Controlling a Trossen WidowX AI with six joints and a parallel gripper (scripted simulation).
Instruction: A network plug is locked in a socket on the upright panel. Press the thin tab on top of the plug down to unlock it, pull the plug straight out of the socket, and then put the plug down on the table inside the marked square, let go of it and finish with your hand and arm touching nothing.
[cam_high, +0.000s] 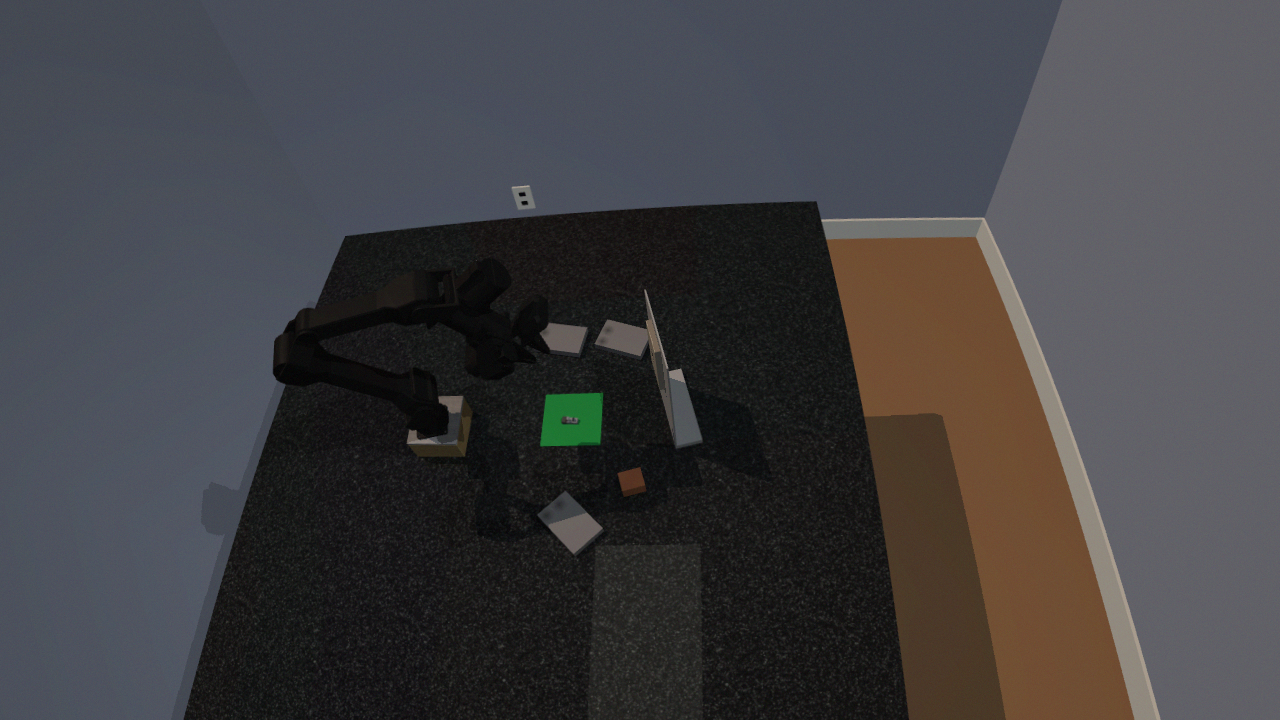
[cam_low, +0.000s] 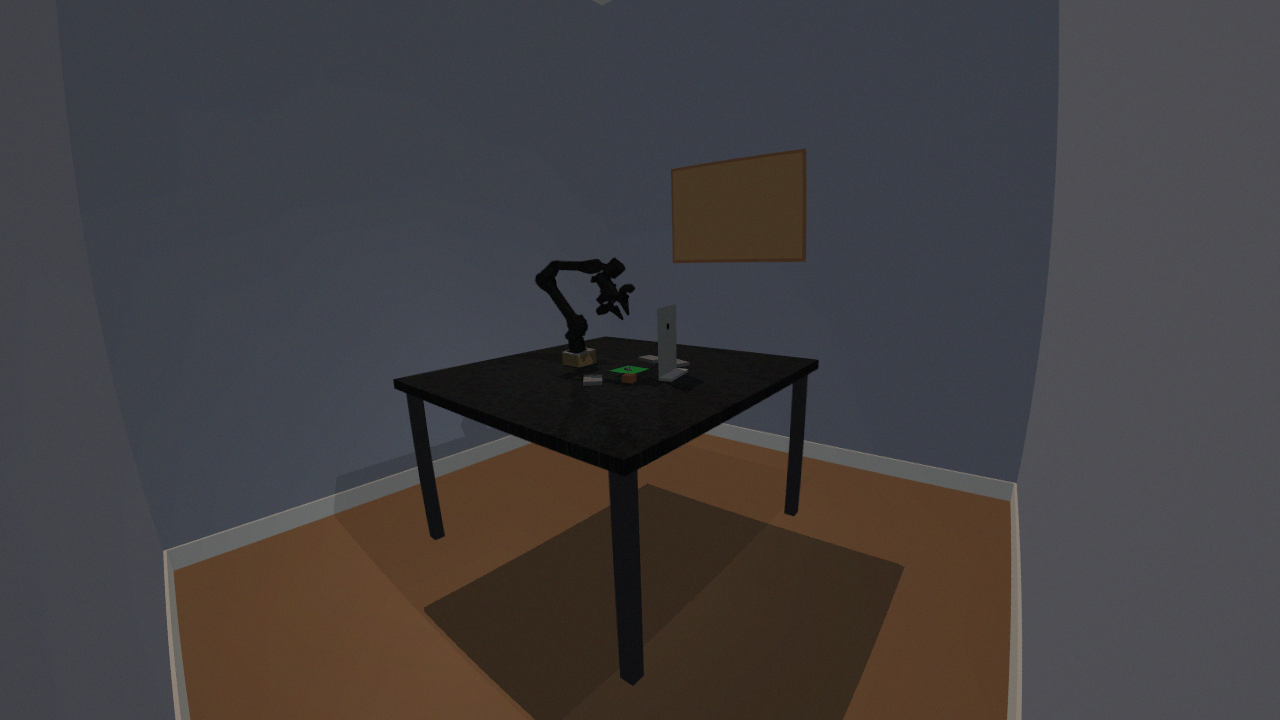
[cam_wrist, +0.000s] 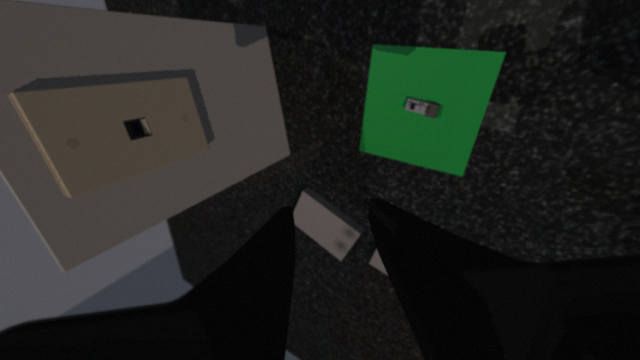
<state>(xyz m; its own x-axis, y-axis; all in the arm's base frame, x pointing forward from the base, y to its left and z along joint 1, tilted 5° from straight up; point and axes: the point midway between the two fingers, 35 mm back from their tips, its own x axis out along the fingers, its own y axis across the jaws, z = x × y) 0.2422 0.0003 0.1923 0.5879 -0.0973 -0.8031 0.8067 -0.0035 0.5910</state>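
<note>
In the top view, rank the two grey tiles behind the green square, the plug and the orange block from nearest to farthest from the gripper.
From the gripper, top view:
1. Left grey tile, beside it.
2. Right grey tile, toward the panel.
3. Plug, on the green square.
4. Orange block, front.

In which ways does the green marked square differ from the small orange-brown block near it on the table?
The green marked square is a flat patch on the table, while the orange-brown block is a raised cube. The square is clearly wider than the block. The square carries the small grey plug near its middle; the block carries nothing. Both lie in front of the upright panel, and the pincer touches neither.
</note>
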